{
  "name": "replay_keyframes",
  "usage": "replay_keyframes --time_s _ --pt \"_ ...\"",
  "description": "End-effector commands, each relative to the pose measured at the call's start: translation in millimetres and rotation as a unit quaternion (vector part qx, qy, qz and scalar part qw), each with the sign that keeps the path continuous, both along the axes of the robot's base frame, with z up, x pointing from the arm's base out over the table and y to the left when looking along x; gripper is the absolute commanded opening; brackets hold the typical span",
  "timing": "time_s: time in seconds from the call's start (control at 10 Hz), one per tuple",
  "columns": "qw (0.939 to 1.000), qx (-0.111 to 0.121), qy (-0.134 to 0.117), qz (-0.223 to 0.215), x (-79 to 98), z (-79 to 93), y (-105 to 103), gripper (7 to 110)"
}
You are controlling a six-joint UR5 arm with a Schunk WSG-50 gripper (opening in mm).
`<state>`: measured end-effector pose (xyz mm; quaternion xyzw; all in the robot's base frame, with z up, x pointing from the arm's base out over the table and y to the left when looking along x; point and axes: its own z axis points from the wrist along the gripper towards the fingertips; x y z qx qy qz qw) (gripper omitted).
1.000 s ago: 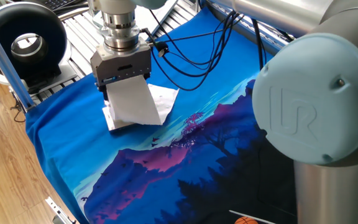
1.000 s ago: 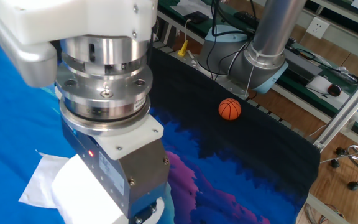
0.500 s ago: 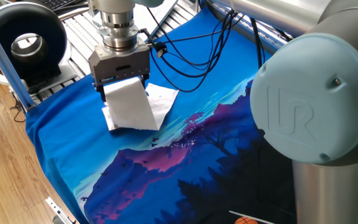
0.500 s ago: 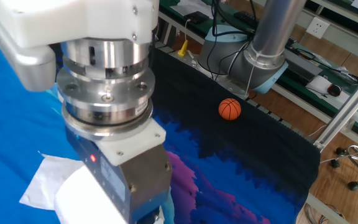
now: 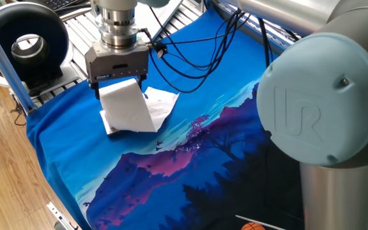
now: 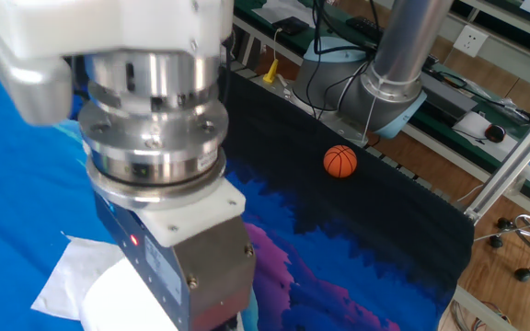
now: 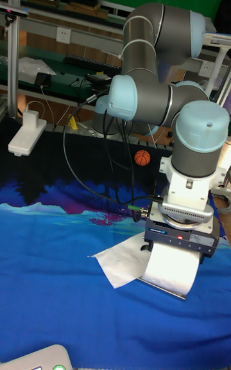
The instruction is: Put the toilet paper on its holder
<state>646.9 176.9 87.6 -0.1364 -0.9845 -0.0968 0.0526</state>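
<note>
My gripper (image 5: 120,89) is opening to let go of the toilet paper (image 5: 128,107), a white roll between its two fingers on the blue cloth. A loose white sheet (image 5: 160,102) trails from the roll and lies flat on the cloth to its right. In the tall fixed view the gripper (image 7: 178,253) points straight down, with the roll (image 7: 172,270) below it and the sheet (image 7: 119,262) spread to its left. A thin grey strip (image 7: 168,289) shows under the roll's lower end; I cannot tell if it is the holder, which is otherwise hidden.
A blue printed cloth (image 5: 190,160) covers the table. A small orange ball (image 6: 339,161) lies on its dark far part. Black cables (image 5: 190,61) hang near the gripper. A black round device (image 5: 27,38) stands off the table's corner. A white box (image 7: 27,135) sits far left.
The gripper has shifted a little left and toward the table's far corner with the roll in it. The trailing sheet has been dragged along the same way.
</note>
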Motion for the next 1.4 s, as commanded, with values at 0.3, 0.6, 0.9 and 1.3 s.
replay_keyframes --time_s 0.3,0.6,0.9,1.3 --pt "0.9998 0.012 -0.015 -0.006 18.0 17.8 -6.8 110" --pt "0.9998 0.02 -0.004 0.006 22.3 28.0 -20.1 110" --pt "0.9972 -0.041 0.02 0.058 28.4 28.0 -104.4 88" --pt "0.9878 -0.096 -0.047 0.113 52.2 -14.5 -208.2 88"
